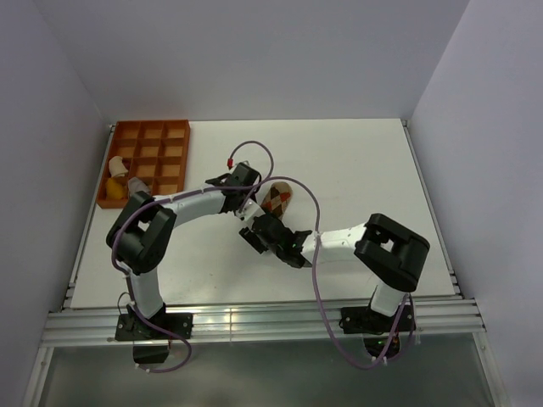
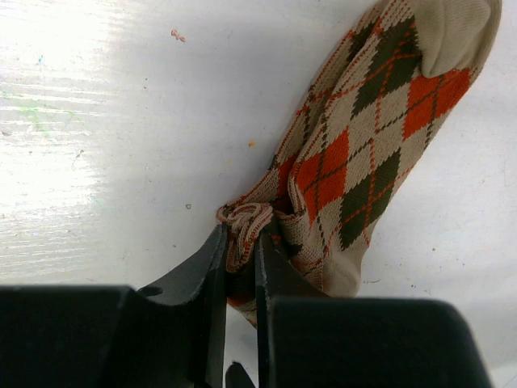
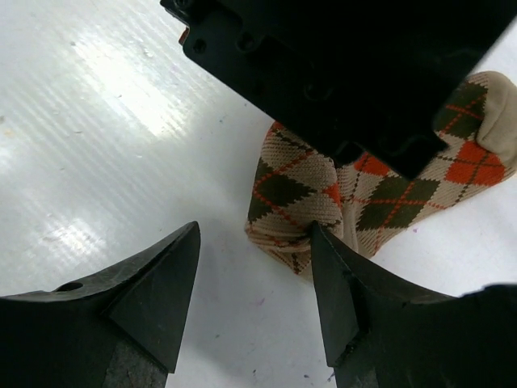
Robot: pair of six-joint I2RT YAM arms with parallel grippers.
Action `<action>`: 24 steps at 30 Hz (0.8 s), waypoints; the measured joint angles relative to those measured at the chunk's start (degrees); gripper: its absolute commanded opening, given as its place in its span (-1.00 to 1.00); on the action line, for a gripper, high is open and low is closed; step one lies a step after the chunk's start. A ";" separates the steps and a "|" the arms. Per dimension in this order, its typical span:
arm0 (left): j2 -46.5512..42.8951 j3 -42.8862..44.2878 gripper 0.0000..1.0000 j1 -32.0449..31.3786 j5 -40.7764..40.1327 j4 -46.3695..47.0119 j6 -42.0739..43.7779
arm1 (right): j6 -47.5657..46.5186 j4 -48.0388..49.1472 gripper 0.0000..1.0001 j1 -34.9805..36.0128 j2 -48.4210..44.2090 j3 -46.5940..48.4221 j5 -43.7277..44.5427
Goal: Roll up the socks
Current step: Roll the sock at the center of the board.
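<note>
The tan argyle sock lies flat on the white table near its middle, with red and brown diamonds; it also shows in the left wrist view and the right wrist view. My left gripper is shut on the bunched cuff edge of this sock, and it shows from above. My right gripper is open and empty, just in front of the folded cuff end, with its right finger touching the fabric; from above it sits just below the sock. The grey-brown sock is not in view on the table.
An orange compartment tray stands at the back left, with a few small pale items in its left cells. The left gripper's black body hangs over the sock in the right wrist view. White walls enclose the table.
</note>
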 measured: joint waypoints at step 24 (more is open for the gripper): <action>-0.31 -1.40 -0.29 2.47 2.75 1.99 -2.99 | -0.04 -7.34 -1.00 0.37 6.19 6.01 5.99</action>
